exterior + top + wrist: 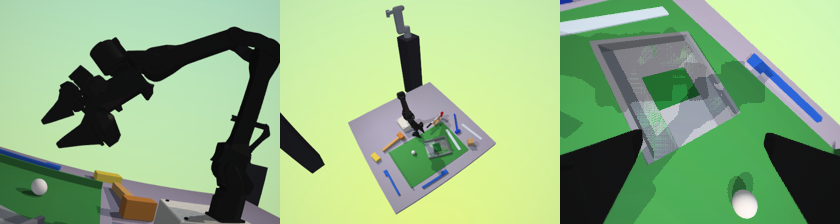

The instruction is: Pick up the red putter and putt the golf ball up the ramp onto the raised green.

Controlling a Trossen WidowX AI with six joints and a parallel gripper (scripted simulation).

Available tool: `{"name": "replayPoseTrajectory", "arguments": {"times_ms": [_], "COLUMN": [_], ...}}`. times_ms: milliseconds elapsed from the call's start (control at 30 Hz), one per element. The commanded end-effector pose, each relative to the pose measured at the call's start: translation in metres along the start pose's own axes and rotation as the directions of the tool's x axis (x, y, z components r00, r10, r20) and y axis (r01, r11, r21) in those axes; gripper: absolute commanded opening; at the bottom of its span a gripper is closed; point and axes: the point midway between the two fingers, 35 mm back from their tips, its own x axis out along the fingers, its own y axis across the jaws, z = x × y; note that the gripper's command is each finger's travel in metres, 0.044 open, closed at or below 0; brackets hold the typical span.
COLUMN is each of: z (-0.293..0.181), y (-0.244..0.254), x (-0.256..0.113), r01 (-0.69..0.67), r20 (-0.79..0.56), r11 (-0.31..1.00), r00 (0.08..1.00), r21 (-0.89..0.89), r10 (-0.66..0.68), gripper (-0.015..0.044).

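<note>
The red putter's red head [442,113] is at the upper right in the top view; its white shaft [436,118] leans on a tan stand [437,121], with its dark grip end toward the arm. My gripper [422,135] [51,134] [704,137] is open and empty, raised above the mat, to the left of the putter in the top view. The white golf ball [413,152] [39,187] [745,204] rests on the green mat [402,163]. The grey-walled frame [440,156] [615,95] has a pale ramp [691,125] on its ball side and a dark green patch [436,147] [665,85] inside.
An orange mallet [400,136] [138,208] and a yellow block [375,157] [108,176] lie left of the mat. Blue clubs [392,182] [435,179] [455,123] lie around it. A white strip [453,139] lies on the mat; another [471,131] and an orange cube [470,142] are right.
</note>
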Motion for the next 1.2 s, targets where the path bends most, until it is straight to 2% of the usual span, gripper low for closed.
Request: {"name": "replayPoseTrajectory", "arguments": {"times_ms": [0, 100, 233, 333, 400, 1167], "z": [0.011, 0.016, 0.016, 0.011, 0.008, -0.022], "y": [0.055, 0.103, 0.164, 0.205, 0.220, 0.235], "x": [0.019, 0.026, 0.025, 0.017, 0.012, 0.046], "r01": [-0.197, -0.361, -0.556, -0.672, -0.708, -0.713], "r20": [-0.083, -0.170, -0.314, -0.436, -0.486, -0.493], "r11": [0.965, 0.878, 0.681, 0.477, 0.387, 0.375], "r00": [0.979, 0.931, 0.831, 0.736, 0.695, 0.689], "r21": [-0.174, -0.315, -0.477, -0.566, -0.590, -0.593], "r10": [0.185, 0.322, 0.459, 0.518, 0.530, 0.531], "gripper": [0.0440, 0.0440, 0.0440, 0.0440, 0.0440, 0.0440]}}
